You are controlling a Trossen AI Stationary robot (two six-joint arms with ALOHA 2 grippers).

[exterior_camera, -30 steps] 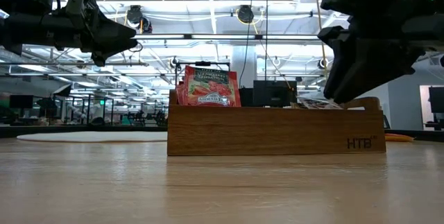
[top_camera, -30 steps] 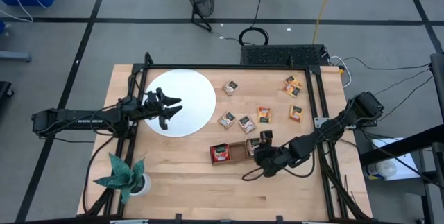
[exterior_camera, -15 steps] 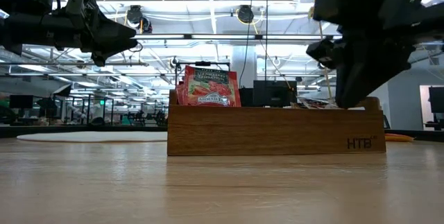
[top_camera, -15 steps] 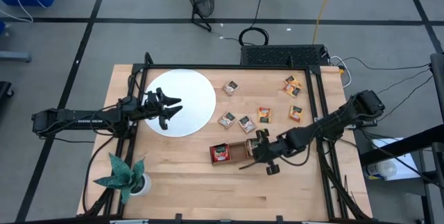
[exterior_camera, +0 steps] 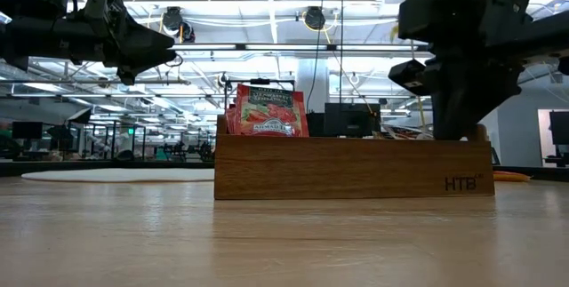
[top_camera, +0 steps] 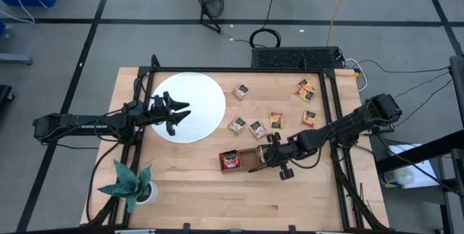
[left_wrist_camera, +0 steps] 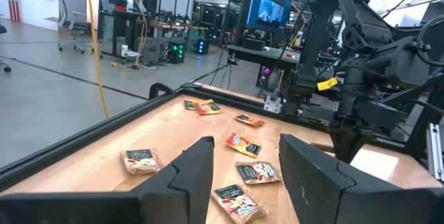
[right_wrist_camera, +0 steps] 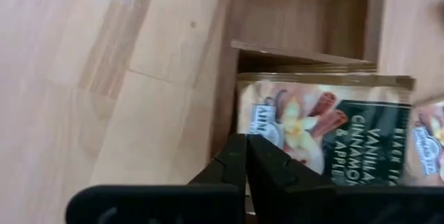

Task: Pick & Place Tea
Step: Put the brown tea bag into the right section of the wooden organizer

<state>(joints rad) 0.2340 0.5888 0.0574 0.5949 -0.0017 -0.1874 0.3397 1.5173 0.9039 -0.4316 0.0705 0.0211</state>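
While its fingers meet, the right tool (right_wrist_camera: pixel 247 156) overhangs a glossy square sachet (right_wrist_camera: pixel 326 130) (wooden tray (right_wrist_camera: pixel 305 9)).

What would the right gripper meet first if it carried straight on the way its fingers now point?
Probably the vanilla cinnamon tea sachet in the wooden tray: the shut right gripper points straight at its near edge. Whether they already touch is unclear.

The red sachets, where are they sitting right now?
In the high view, the red sachets stand in the left-end compartment of the wooden tray, left of the right end effector; the low view shows them upright.
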